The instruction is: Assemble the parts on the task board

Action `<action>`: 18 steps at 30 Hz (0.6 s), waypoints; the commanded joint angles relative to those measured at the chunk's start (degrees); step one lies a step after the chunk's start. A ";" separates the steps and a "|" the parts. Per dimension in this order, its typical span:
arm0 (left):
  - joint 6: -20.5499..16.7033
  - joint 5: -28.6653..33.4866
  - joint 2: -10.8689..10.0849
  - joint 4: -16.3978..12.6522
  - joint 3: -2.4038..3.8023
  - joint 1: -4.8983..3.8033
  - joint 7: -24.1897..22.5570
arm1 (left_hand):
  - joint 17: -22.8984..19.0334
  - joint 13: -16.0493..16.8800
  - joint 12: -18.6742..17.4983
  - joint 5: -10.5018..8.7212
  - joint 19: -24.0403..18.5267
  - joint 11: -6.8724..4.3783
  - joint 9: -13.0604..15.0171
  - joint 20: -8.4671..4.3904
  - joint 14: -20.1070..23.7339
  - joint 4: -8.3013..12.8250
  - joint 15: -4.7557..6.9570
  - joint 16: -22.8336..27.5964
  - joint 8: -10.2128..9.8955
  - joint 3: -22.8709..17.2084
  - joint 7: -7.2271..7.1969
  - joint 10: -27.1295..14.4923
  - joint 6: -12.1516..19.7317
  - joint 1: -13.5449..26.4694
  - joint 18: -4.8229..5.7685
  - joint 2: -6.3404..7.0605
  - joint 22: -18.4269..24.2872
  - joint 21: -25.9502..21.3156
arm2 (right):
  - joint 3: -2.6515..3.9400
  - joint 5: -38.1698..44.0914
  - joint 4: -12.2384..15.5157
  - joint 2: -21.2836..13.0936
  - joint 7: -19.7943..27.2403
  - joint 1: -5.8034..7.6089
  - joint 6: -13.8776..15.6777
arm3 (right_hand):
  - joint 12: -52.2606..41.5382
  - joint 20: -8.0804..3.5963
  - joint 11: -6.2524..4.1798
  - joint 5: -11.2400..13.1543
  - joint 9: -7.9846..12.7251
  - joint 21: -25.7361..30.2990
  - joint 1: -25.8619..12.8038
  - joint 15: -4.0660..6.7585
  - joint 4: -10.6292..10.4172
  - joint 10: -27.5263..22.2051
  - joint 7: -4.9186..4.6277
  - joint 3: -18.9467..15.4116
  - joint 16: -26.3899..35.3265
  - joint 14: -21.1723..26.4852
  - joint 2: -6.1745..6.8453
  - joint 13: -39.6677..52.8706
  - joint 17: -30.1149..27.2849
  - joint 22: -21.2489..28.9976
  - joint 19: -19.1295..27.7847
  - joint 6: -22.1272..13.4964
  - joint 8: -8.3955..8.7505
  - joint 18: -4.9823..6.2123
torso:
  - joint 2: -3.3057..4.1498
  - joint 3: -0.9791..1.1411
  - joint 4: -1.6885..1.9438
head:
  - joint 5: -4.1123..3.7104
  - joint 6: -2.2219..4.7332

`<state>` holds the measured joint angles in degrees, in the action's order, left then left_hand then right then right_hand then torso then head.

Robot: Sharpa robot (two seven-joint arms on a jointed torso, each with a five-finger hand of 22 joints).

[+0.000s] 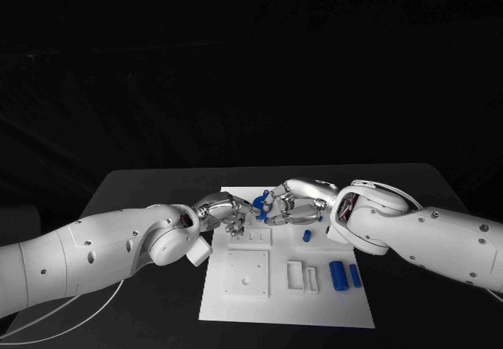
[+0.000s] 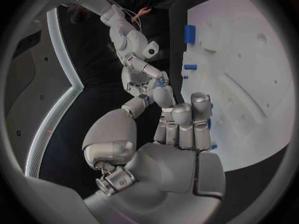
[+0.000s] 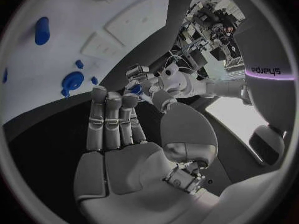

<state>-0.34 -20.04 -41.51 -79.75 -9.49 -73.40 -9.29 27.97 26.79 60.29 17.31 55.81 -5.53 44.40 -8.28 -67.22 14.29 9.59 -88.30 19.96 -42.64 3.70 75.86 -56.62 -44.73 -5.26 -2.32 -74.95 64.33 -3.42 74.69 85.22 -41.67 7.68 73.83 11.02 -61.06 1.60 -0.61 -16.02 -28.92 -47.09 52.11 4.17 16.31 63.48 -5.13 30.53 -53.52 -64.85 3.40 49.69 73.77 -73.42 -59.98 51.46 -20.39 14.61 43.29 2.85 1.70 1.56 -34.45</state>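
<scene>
My two hands meet above the far end of the white task board [image 1: 283,309]. Between them is a small blue part [image 1: 262,201], raised off the board. The left hand [image 1: 222,209] comes in from the left and touches the part with its fingertips. From the right, the right hand [image 1: 299,202] curls round it. In the left wrist view, the left hand [image 2: 181,134] reaches up to the blue part [image 2: 160,84], with the right hand [image 2: 144,79] on its other side. In the right wrist view the right hand [image 3: 115,134] meets the left hand [image 3: 142,75] at the blue part [image 3: 135,88].
On the board's right side lie two blue cylinders [image 1: 337,274] [image 1: 355,274] and a small blue piece [image 1: 306,235]. White blocks [image 1: 296,276] and a square white plate [image 1: 248,275] sit nearer the front. A round blue part [image 3: 74,79] stands near the far end.
</scene>
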 commanded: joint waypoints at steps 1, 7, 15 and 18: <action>-2.12 -2.41 0.02 -0.08 0.07 -0.10 0.46 | -0.06 -0.07 -0.29 0.41 0.50 -0.30 6.99 -6.86 -0.87 -0.47 2.31 0.38 0.09 -0.40 -3.13 0.02 -7.64 -1.05 0.45 -0.33 -0.27 0.27 | -0.02 -2.03 -0.64 -0.23 -0.20 -0.08 5.00 | 0.92 0.39 0.49 -0.80 0.53 0.82 -0.19 -0.18 -0.04 -1.34 -1.07 -0.60 1.08 0.95 0.91 -0.51 -0.67 0.39 1.24 4.54 0.87 0.39 | 0.00 -0.03 0.00 | 0.00 0.00; -6.05 -11.72 0.23 -0.05 0.08 -0.45 6.84 | -0.04 -0.19 -0.48 1.00 0.90 -0.54 7.43 -7.03 -1.23 -1.03 2.55 0.44 -0.38 -0.46 -3.35 0.42 -8.36 -3.06 0.42 1.57 -0.18 0.32 | 0.54 -8.11 -4.22 -1.06 0.55 0.10 7.22 | 3.56 2.03 1.92 -4.33 1.37 3.50 -1.46 -1.67 0.02 -3.56 -2.52 -2.83 3.63 3.28 1.93 -2.47 -2.99 1.65 4.01 1.52 2.94 0.36 | -0.05 0.00 0.00 | -0.08 0.12; -9.76 -18.43 1.01 0.73 0.00 -3.63 16.91 | -0.18 -0.53 -1.03 1.58 1.85 -0.96 7.38 -7.26 -2.58 -1.65 2.93 0.76 -1.08 -0.08 -3.78 1.99 -9.82 -4.89 0.26 3.43 0.09 0.40 | 1.93 -13.04 -11.34 -1.11 1.00 2.30 7.68 | 4.01 2.39 1.98 -5.34 1.45 4.02 -1.21 -1.89 0.03 -3.69 -2.60 -3.34 3.96 3.47 1.91 -3.14 -3.77 1.98 4.22 1.42 3.12 0.39 | -0.07 0.13 -0.02 | -0.11 0.19; -9.49 -19.52 1.37 0.96 -0.05 -4.63 20.25 | -0.25 -0.71 -1.43 1.67 2.18 -1.04 7.14 -7.33 -3.04 -1.81 3.00 1.04 -1.43 -0.01 -3.85 2.55 -10.27 -5.33 0.19 4.02 0.24 0.35 | 2.10 -13.72 -13.59 -1.02 1.11 2.78 8.02 | 4.39 2.55 2.00 -6.12 1.45 4.42 -1.02 -2.00 -0.01 -3.85 -2.61 -3.32 4.26 3.70 1.84 -3.57 -4.22 2.20 4.50 1.50 3.12 0.39 | -0.11 0.21 -0.04 | 0.06 0.25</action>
<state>-7.98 -35.17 -40.36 -78.79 -9.53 -77.91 4.28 27.78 26.10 58.97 18.69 57.71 -6.30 44.40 -8.95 -68.34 12.82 10.71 -87.42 18.78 -42.59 3.47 77.81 -56.85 -49.26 -4.89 2.19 -74.79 64.55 -1.30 64.28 72.17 -42.74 8.05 76.61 17.49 -56.91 4.09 1.11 -21.97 -27.51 -42.92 50.84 2.16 16.38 59.86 -7.22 27.49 -49.43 -61.41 5.14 46.19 69.61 -71.26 -55.76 52.68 -17.46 15.47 43.21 2.95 1.70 1.48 -34.27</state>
